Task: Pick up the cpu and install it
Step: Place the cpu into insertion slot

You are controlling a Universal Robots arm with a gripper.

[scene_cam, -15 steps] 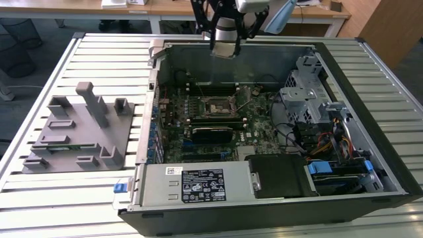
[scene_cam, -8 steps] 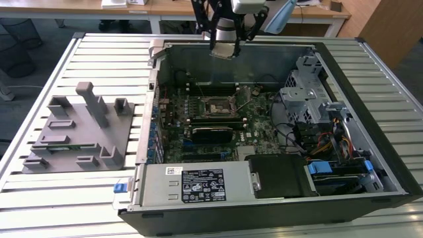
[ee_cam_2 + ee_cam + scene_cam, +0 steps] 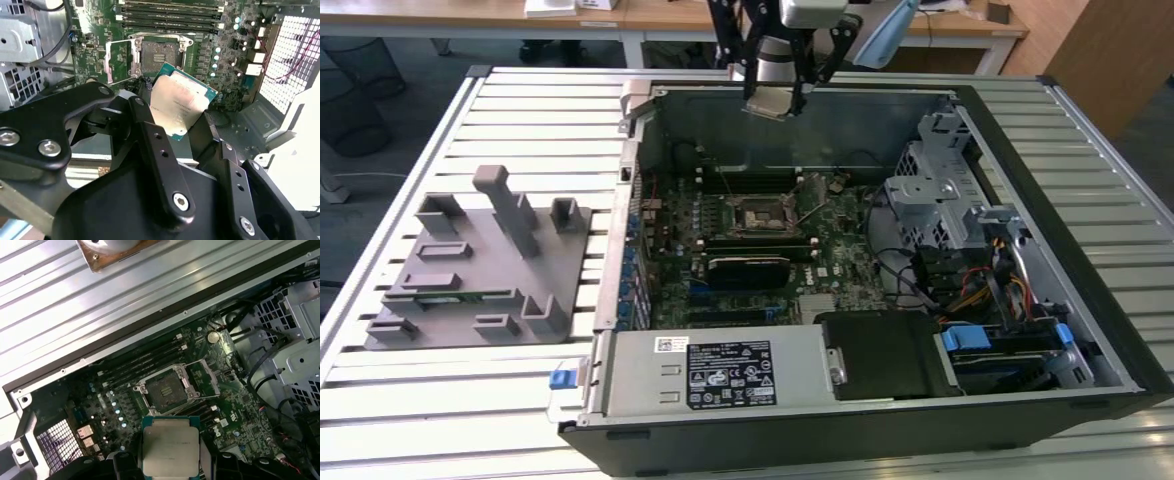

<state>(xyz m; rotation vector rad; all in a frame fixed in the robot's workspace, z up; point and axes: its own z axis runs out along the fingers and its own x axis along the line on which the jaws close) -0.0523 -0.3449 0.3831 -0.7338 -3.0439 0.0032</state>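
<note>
Exterior view: we are looking at an open computer case (image 3: pixel 1107 330) lying on a slatted metal counter (image 3: pixel 440 400), with a grey slotted fixture (image 3: pixel 480 270) sitting on the counter at the exterior view's left, just beside the case. The tool (image 3: pixel 770 98) is hanging above the far wall of the case and gripping the cpu (image 3: pixel 769 107). The chip is hanging in the air, well apart from the motherboard (image 3: pixel 841 240) below it.

In the second wrist view we are seeing the tool's two black fingers (image 3: pixel 150 132) pressing against opposite edges of the cpu (image 3: pixel 181 102), whose silvery top plate is facing the camera and whose pale green rim is showing at the free corners. In the first wrist view the cpu (image 3: pixel 170 450) is sitting squarely between the dark finger ends.

Beyond the chip in both wrist views, the socket (image 3: pixel 155 54) (image 3: pixel 165 388) is lying in the middle of the motherboard with its metal retaining frame (image 3: pixel 120 60) swung open to one side and its contact field uncovered. Long memory slots (image 3: pixel 170 12) are running beside the socket. In the exterior view a labelled grey box (image 3: pixel 720 372) is filling the near part of the case, and a metal drive cage (image 3: pixel 934 190) is standing at the exterior view's right.
</note>
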